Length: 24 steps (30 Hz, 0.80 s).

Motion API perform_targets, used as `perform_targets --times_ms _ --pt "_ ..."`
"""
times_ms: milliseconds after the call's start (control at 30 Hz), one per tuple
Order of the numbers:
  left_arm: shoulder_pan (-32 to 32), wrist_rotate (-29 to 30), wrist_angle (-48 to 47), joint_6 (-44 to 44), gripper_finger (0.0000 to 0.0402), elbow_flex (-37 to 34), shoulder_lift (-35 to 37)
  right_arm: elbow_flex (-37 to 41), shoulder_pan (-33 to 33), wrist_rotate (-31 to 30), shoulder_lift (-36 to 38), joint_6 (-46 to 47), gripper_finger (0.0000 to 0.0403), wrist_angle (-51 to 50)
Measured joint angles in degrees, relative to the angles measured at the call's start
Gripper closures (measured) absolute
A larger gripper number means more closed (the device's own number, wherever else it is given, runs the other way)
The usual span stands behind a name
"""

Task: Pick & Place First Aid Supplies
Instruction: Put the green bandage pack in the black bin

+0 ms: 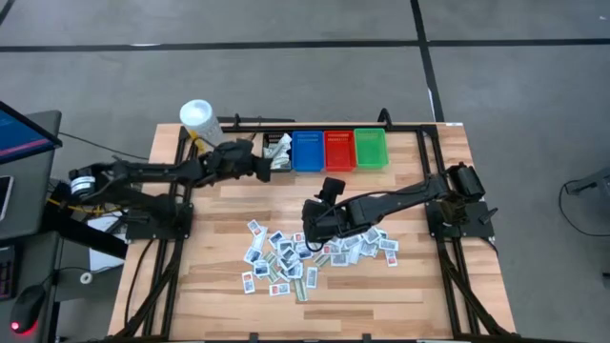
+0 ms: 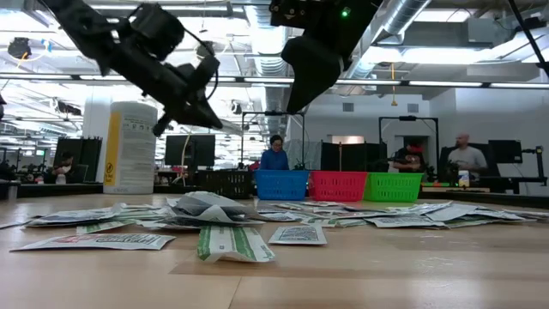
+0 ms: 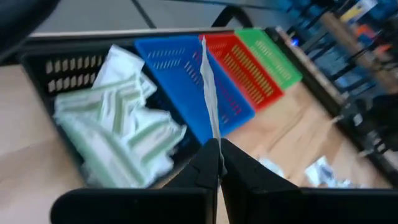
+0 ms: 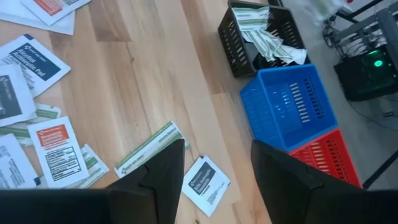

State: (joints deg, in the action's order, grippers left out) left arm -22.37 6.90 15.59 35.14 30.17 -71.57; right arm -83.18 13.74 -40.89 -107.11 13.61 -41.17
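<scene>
Table: we see a pale wooden plank table [image 1: 400,295] carrying everything.
Bins: a black slatted plastic bin [image 3: 68,65], a blue slatted plastic bin [image 1: 307,151], a red one [image 1: 339,150] and a green one [image 1: 371,148] stand in a row at the table's far edge; the black one already holds green-striped packets.
Tub: a white cylindrical tub with a yellow label [image 1: 196,118] stands at the far left corner.
Pile: dozens of small flat white first aid packets [image 1: 286,259] lie scattered mid-table.
Left tool: the left tool [image 3: 214,163] is clamped together on one thin white packet [image 3: 209,87], seen edge-on.
Key relation: we judge the held packet stands with its long axis running out from the tips, over the seam between the black and blue bins; the left arm is the nearer one to the bins.
Right tool: the right tool [image 4: 217,163] hangs with fingers apart and empty above the pile's far edge, a green-striped packet [image 4: 149,149] lying just beside it.
</scene>
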Motion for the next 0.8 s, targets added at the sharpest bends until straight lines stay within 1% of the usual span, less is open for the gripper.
perform_targets --times_ms 100,167,433,633,800 --pt "-3.35 -4.97 3.87 0.11 0.0394 0.00 -3.20 0.00 -0.50 0.64 0.00 0.00 0.0222 0.00" --pt "-4.87 -6.66 4.67 0.22 0.0394 0.00 -4.83 0.00 -0.77 0.62 0.00 0.00 0.0223 0.00" --pt "-7.80 -7.16 5.45 0.22 0.0388 0.00 -8.81 0.00 -1.14 1.84 0.00 0.00 0.0222 -0.04" --pt "-8.04 -7.16 6.19 -0.08 0.0389 0.00 -8.87 0.00 -1.71 3.48 0.00 0.00 0.0218 -0.04" --pt "-8.04 -7.18 7.31 -1.04 0.0373 0.04 -8.81 0.00 -1.88 3.59 0.00 0.00 0.0219 0.00"
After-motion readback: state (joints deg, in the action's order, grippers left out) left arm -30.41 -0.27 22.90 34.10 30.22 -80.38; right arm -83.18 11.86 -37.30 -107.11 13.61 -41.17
